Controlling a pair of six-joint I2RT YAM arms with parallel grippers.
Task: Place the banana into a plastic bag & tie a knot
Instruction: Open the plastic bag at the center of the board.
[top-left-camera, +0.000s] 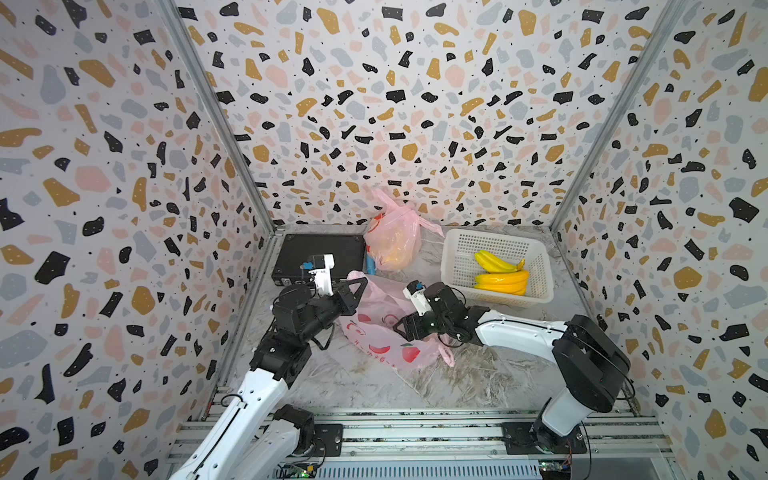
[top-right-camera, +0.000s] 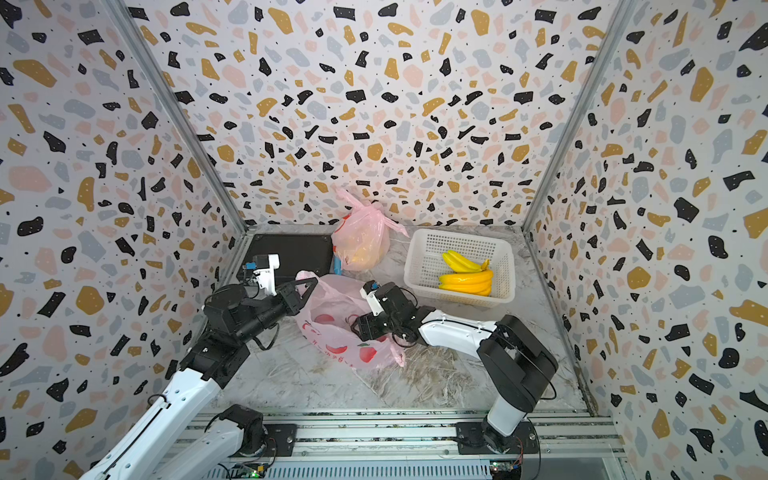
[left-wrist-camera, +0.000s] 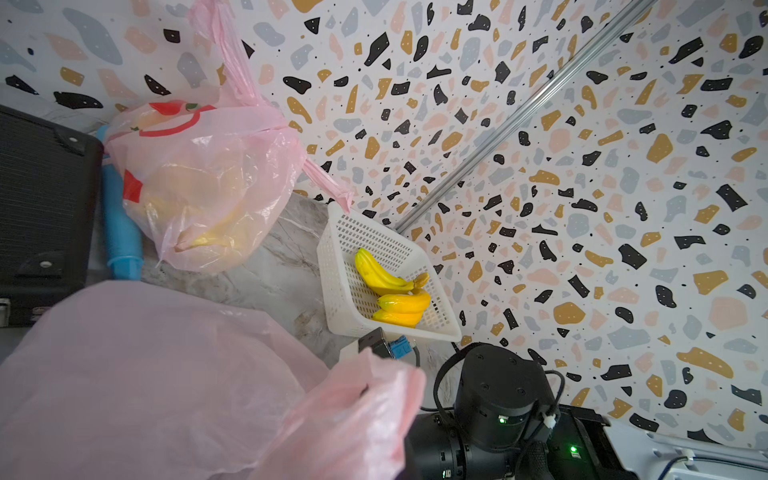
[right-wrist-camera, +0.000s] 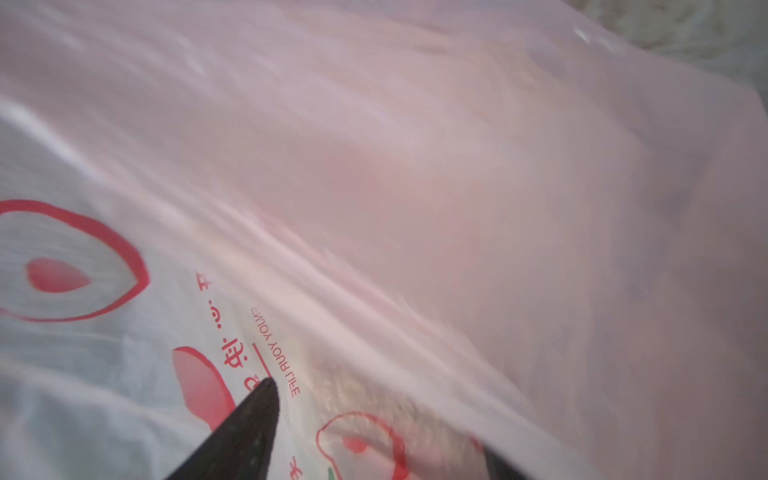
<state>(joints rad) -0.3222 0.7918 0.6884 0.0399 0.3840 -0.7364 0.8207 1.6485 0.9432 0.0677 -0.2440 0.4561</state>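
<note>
Slip worry: my left gripper (top-left-camera: 360, 286) is pinched tight on one edge of the pink bag (top-left-camera: 374, 336) and holds it up. The plastic is thin and slick, so I think a hard tug could pull it free or rip it.
Mouth worry: my right gripper (top-left-camera: 400, 327) sits low on the bag with its fingers (right-wrist-camera: 245, 428) spread apart and nothing in them. If it grabs both layers at once, I think the bag shuts flat and nothing fits in.
Bump worry: the white basket (top-left-camera: 496, 232) is just beside my right arm. A quick swing could knock it and push it away.
Mix-up worry: another pink bag (top-left-camera: 392, 241), tied at its top, stands at the back by a black box (top-left-camera: 320, 249). I must not grab that one.
Bananas (top-left-camera: 501, 274): two yellow bunches, shiny and smooth, lying in the basket. I see none in my bag.
Bag look: pale pink, see-through and crinkly, with red fruit pictures and red writing. It lies on the table (top-left-camera: 478, 374) between my two grippers, with one side lifted.
</note>
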